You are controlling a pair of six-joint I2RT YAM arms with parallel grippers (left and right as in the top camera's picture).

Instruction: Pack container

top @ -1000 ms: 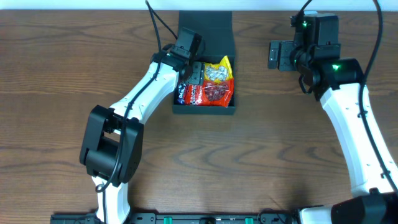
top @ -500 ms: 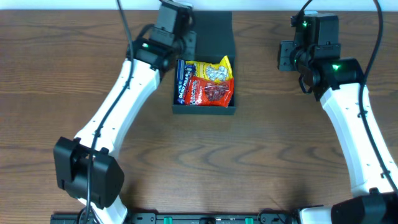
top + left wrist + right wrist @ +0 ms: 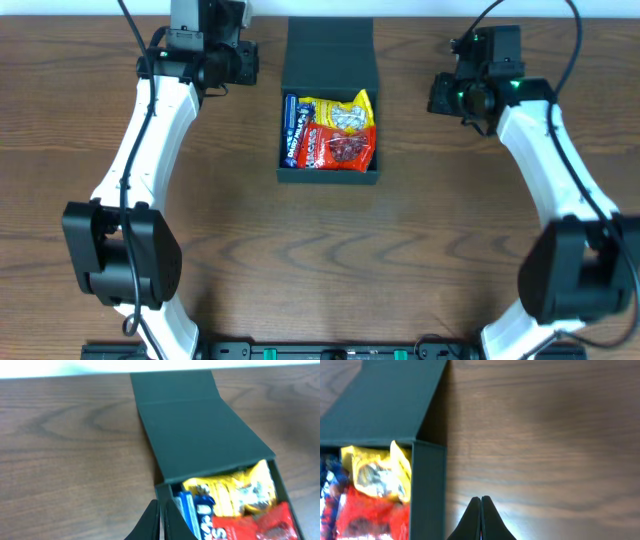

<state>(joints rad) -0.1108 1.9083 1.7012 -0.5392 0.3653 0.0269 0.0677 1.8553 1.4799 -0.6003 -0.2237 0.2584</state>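
Left gripper (image 3: 243,63) sits closed on nothing; in my left wrist feed its two dark fingers (image 3: 150,520) meet at a point low in frame, tips together, over the bare wooden table (image 3: 320,260). Container (image 3: 328,177), a dark teal-green square box, lies to the right of this gripper and a little nearer the base, apart from it, not touching. Its lid (image 3: 330,50) is swung open and lies flat on the table behind the box. From the left wrist, the lid (image 3: 200,430) fills the area ahead and to the right of the fingertips, and the near corner of the box is just right of them. Inside I see a yellow packet (image 3: 230,492), a blue packet (image 3: 192,510) and a red packet (image 3: 255,525), packed tight together. Right gripper (image 3: 440,93) is also closed and empty, fingers (image 3: 472,520) pressed into one point in the right wrist feed. The container is to its left, well apart in the overhead; on the right wrist feed the container wall (image 3: 427,490) runs left of the fingertips, with plain wood under and to the right of them. Overhead, the blue packet (image 3: 291,128) stands along the left wall, the yellow packet (image 3: 348,112) at the back, the red packet (image 3: 340,148) in front.
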